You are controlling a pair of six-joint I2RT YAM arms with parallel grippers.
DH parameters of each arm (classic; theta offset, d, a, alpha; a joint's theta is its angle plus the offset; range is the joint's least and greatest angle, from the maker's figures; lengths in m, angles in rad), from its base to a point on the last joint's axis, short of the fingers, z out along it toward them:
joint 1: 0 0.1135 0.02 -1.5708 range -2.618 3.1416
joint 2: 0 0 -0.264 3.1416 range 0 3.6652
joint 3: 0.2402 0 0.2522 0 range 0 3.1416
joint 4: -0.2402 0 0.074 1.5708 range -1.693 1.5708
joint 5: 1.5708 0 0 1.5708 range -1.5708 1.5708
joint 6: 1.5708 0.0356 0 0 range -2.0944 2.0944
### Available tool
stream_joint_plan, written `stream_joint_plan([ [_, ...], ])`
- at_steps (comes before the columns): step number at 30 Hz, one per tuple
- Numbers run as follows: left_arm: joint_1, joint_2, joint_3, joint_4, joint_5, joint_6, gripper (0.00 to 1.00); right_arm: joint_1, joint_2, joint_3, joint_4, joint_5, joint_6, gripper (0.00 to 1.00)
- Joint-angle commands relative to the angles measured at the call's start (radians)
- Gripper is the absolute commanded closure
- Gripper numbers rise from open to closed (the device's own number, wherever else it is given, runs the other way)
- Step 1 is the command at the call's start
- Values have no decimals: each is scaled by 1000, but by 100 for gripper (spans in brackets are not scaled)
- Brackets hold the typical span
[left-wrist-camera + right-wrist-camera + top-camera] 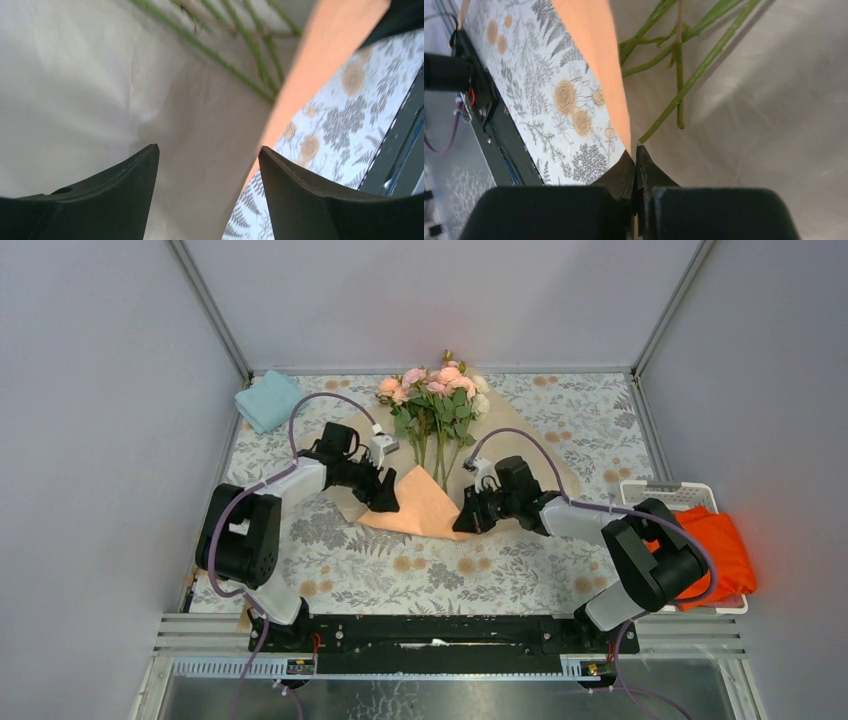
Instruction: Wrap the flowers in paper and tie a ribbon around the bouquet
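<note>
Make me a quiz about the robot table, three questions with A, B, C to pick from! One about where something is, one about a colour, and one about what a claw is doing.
1. Where on the table is the light-blue cloth?
A. far left corner
B. near right corner
C. middle

2. What colour is the turned-up flap of the paper?
A. green
B. peach-orange
C. purple

3. What is the right claw doing?
A. wide open
B. shut on nothing
C. shut on the paper's edge

Answers:
1 A: it lies in the far corner, left of the flowers.
2 B: the top view shows the flap in that colour.
3 C: its wrist view shows the jaws pinched on the orange edge.
</note>
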Motion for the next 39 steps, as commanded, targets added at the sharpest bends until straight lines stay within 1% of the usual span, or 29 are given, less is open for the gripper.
stream_joint_plan([
  [1, 19, -1, -16, -182, -33, 210, 20, -71, 26, 56, -37, -52, 81, 100],
  [5, 21, 17, -27, -213, 1, 238, 22, -78, 67, 82, -88, -77, 83, 100],
  [7, 21, 25, -38, -212, 8, 233, 27, -88, 72, 94, -128, -61, 72, 100],
  [9, 20, 32, -55, -211, 22, 230, 35, -113, 61, 85, -139, -53, 76, 100],
  [10, 16, 31, -57, -218, 18, 240, 37, -129, 57, 79, -142, -55, 85, 100],
  [12, 7, 22, -61, -218, 13, 241, 38, -153, 57, 73, -164, -64, 90, 100],
  [16, -29, -11, -76, -220, 1, 249, 33, -172, 79, 114, -296, -64, 35, 100],
  [17, -39, -16, -80, -218, -8, 253, 33, -177, 85, 124, -311, -64, 31, 100],
  [18, -47, -16, -84, -211, -20, 250, 35, -182, 92, 133, -321, -62, 31, 100],
  [19, -52, -13, -85, -205, -35, 243, 39, -186, 97, 140, -324, -59, 33, 100],
  [21, -53, 9, -74, -203, -54, 226, 54, -194, 105, 154, -328, -48, 40, 100],
  [25, -41, 75, -33, -184, -125, 130, 93, -219, 117, 171, -351, -24, 45, 100],
  [26, -32, 90, -23, -180, -130, 111, 99, -226, 126, 173, -354, -17, 50, 100],
  [27, -26, 107, -12, -180, -131, 98, 100, -229, 138, 178, -360, -10, 51, 100],
  [30, -25, 133, 0, -180, -142, 81, 100, -232, 170, 197, -379, 26, 50, 100],
  [34, -17, 142, 5, -177, -211, 45, 100, -232, 184, 209, -392, 61, 46, 100],
  [35, -14, 139, 5, -182, -229, 41, 90, -232, 185, 212, -398, 64, 46, 100],
  [36, -14, 133, 6, -194, -250, 41, 78, -232, 189, 214, -400, 61, 48, 100],
  [37, -14, 127, 10, -211, -262, 41, 63, -232, 190, 216, -404, 57, 49, 100],
  [38, -14, 114, 21, -230, -282, 38, 50, -232, 192, 219, -411, 56, 49, 100],
  [39, -15, 98, 35, -251, -305, 36, 41, -232, 194, 225, -418, 52, 48, 100],
])
